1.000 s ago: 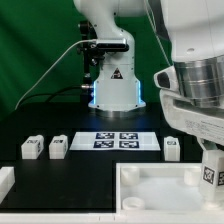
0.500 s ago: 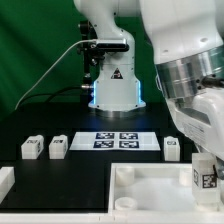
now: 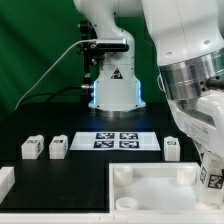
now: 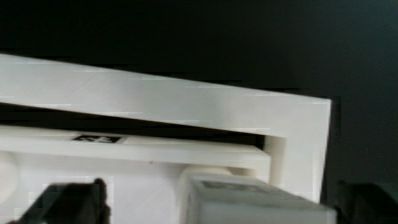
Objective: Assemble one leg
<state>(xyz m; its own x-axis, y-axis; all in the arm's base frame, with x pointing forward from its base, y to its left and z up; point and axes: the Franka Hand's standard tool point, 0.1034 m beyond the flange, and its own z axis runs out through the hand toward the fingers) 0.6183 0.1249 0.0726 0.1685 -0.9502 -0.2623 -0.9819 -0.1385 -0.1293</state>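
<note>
Moved toward the exterior view's left; pincer [image 4: 217, 202] opened around the leg [image 3: 212, 177].

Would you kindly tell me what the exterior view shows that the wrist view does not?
Only the exterior view shows the arm's base, the marker board and three loose legs flanking it. Only the wrist view shows a small black-and-white tag on the tray. Both show the tray and the leg at the claw; the claw is open.
</note>
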